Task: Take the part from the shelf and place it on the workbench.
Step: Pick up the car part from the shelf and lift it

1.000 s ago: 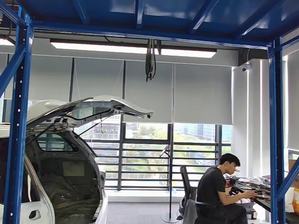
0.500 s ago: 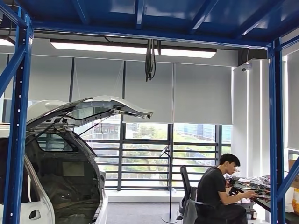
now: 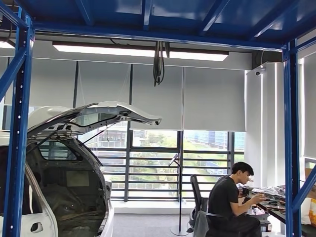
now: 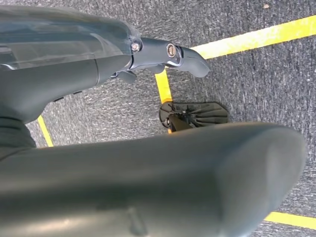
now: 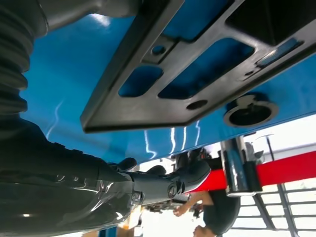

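In the right wrist view a flat black part (image 5: 193,74) with several cutouts and holes lies against the glossy blue shelf surface (image 5: 67,94). My right hand (image 5: 111,187) reaches in beside it. Its thumb (image 5: 186,178) stretches out apart from the part's edge, with blue shelf showing between them. A grey finger (image 5: 89,9) shows below the part. My left hand (image 4: 111,148) hangs over grey carpet with its thumb (image 4: 178,53) straight, and it holds nothing.
Blue shelf uprights (image 3: 19,148) (image 3: 292,148) and a blue deck overhead frame the head view. A white car (image 3: 67,173) with its hatch raised stands at the left. A person (image 3: 227,202) sits at a cluttered desk (image 3: 275,205) at the right. Yellow floor lines (image 4: 257,35) cross the carpet.
The seated person has lifted a hand a little over the desk. The camera and everything else in the head view stay still.
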Motion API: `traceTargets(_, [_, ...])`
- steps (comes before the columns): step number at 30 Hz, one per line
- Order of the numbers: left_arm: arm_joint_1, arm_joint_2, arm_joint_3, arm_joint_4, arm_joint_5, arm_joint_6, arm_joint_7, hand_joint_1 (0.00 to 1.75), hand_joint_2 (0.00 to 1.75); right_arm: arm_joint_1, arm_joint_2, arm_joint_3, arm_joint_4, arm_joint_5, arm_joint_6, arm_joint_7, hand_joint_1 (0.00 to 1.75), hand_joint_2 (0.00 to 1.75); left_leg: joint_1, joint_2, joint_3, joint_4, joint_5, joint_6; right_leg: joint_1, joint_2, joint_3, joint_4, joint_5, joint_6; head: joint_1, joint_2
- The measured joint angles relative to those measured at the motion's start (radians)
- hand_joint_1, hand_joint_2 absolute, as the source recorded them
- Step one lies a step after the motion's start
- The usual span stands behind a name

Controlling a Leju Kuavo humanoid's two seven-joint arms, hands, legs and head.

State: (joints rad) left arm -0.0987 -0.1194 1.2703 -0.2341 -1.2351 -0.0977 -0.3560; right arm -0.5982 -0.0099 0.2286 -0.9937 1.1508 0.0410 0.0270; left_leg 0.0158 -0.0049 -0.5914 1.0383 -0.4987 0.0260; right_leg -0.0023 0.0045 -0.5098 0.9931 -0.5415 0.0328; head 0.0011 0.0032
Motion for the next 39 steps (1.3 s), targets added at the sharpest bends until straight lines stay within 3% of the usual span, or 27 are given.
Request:
traceTargets(18, [0.000,0.000,0.000,0.000,0.008,0.000,0.000,0.00,0.00,-0.031,0.012,0.046,0.074,-0.039,-0.002,-0.017,0.00,1.75,0.000,0.000,0.000,0.000,0.000,0.000,0.000,0.000,0.000,0.000,0.000,0.000,0.000,0.000])
traceTargets(28, [-0.022,-0.013,-0.009,0.001,-0.001,-0.008,-0.006,0.00,0.00,-0.060,0.020,0.164,0.144,0.027,-0.062,-0.045,0.00,1.75,0.000,0.000,0.000,0.000,0.000,0.000,0.000,0.000,0.000,0.000,0.000,0.000,0.000,0.000])
traceTargets(39, [-0.043,-0.030,-0.025,0.001,-0.003,-0.007,-0.004,0.00,0.00,-0.128,0.077,0.287,0.258,0.091,-0.098,-0.067,0.00,1.75,0.000,0.000,0.000,0.000,0.000,0.000,0.000,0.000,-0.001,0.000,0.000,0.000,0.000,0.000])
